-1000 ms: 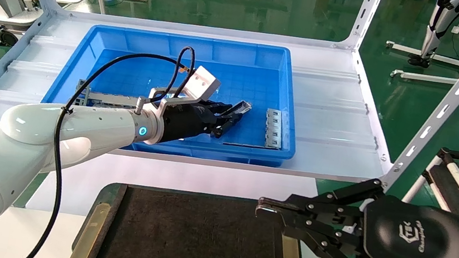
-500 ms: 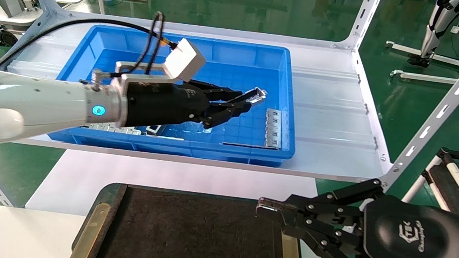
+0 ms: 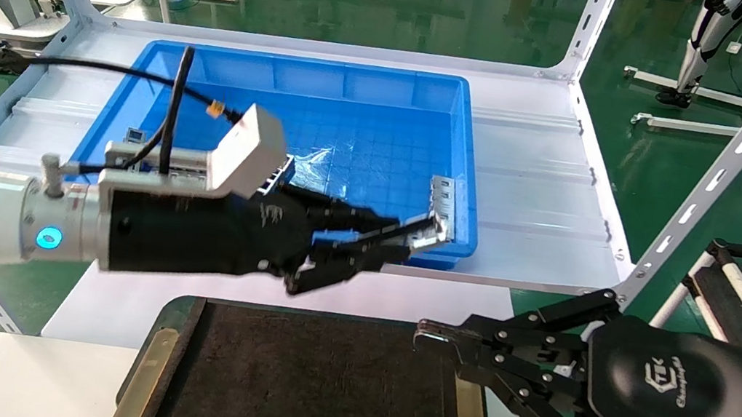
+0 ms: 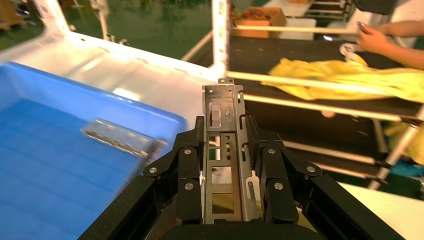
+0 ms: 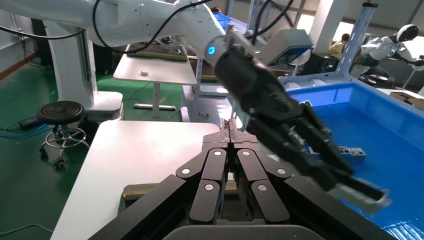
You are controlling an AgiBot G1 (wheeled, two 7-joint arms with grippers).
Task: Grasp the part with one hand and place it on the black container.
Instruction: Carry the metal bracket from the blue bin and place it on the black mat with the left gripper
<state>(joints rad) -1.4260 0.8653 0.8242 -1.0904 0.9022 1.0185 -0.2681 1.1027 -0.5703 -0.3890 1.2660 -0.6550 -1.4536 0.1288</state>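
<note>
My left gripper (image 3: 399,239) is shut on the part (image 3: 428,232), a slim grey metal channel with small cutouts. It holds the part in the air over the front rim of the blue bin (image 3: 303,72), just beyond the black container (image 3: 314,391). In the left wrist view the part (image 4: 222,150) stands lengthwise between the two black fingers (image 4: 187,165). The black container is a flat matte tray with brass strips (image 3: 141,380) along its left and right edges. My right gripper (image 3: 423,334) is shut and empty, parked by the container's right edge; it also shows in the right wrist view (image 5: 231,126).
A ladder-like grey piece (image 3: 443,206) lies at the bin's right side, and more grey parts (image 3: 133,138) lie at its left. The bin stands on a white shelf (image 3: 536,189) with slotted uprights (image 3: 732,156). A white table (image 3: 272,278) bears the container.
My left gripper has lifted the part out of the bin and drawn it back toward me, from the bin's middle to over its front rim. The right arm has not moved.
</note>
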